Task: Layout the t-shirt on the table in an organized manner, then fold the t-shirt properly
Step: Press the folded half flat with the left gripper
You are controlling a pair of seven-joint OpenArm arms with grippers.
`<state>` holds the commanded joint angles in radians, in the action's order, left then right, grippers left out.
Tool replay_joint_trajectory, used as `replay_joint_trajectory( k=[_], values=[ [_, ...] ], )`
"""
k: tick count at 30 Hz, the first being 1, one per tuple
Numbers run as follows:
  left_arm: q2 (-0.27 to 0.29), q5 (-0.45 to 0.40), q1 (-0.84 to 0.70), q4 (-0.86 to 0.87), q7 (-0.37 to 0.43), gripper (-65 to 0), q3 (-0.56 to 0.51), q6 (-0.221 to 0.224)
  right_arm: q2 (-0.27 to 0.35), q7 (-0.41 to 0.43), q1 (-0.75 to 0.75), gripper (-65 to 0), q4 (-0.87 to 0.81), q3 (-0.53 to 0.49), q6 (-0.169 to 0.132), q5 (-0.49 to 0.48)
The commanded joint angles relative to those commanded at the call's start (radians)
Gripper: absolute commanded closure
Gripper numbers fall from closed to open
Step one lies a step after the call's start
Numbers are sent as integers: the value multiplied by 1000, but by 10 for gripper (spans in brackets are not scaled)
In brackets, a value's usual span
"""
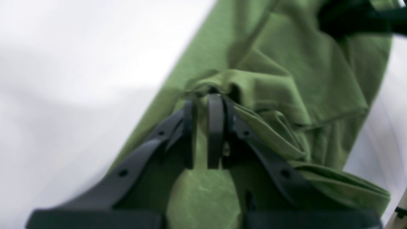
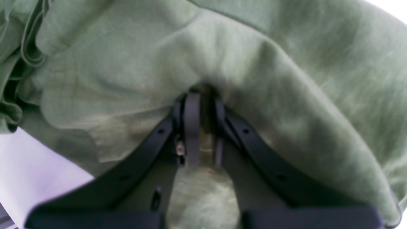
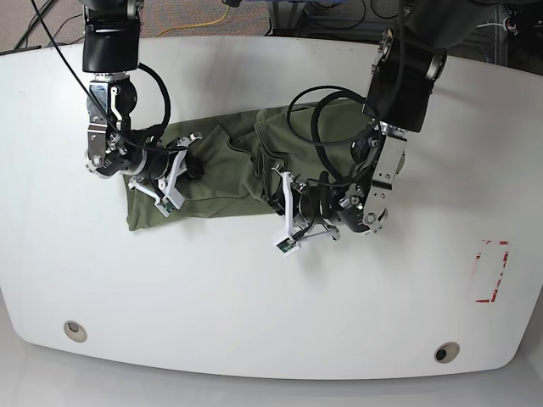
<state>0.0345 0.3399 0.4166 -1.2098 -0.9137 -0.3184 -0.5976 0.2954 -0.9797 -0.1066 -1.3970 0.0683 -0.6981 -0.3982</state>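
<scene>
White tbl (image 3: 212,314), curved edges, red tape rect. (image 3: 492,271) R side.

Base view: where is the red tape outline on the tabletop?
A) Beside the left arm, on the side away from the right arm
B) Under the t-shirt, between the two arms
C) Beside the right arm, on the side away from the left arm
A: the red tape outline lies on the bare white tabletop at the view's right, beyond the left arm.
</scene>
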Motion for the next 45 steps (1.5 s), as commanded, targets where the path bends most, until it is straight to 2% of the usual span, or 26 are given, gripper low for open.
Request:
replay_joint_trajectory(
  k=[3,6,7,10,13,16,22,25,30,33,39,40,42,45],
  values=[
    [0,5,11,-2,-5,-42,0,-2,0,0,0,-55,0,0,0,0],
    [0,5,11,-3,-34,-57,-2,-25,0,0,0,-55,0,0,0,0],
    [0,5,11,-5,-46,-74,-2,-31,0,0,0,-55,0,0,0,0],
    [2,6,9,-8,-84,-176,0,-66,0,0,0,-55,0,0,0,-2],
    [2,6,5,-8,-104,-237,0,-77,0,0,0,-55,0,0,0,2],
    [2,6,3,-8,-112,-254,0,-77,0,0,0,-55,0,0,0,2],
    [3,6,-6,-2,-110,-254,-5,-77,0,0,0,-55,0,0,0,2],
    [21,0,-11,0,-109,-256,-6,-77,0,0,0,-55,0,0,0,0],
    [28,3,-11,20,-106,-256,-69,-72,0,0,0,-55,0,0,0,2],
    [55,3,-11,61,-74,-256,-72,-71,0,0,0,-55,0,0,0,2],
    [61,0,-11,143,-25,-249,-74,-68,0,0,0,-55,0,0,0,3],
    [61,0,-11,150,-15,-243,-72,-55,0,0,0,-55,0,0,0,3],
    [61,0,-11,150,-5,-193,-72,-23,0,0,0,-55,0,0,0,3],
    [60,0,-11,152,32,-61,-71,3,0,0,0,-55,0,0,0,3]
  ],
)
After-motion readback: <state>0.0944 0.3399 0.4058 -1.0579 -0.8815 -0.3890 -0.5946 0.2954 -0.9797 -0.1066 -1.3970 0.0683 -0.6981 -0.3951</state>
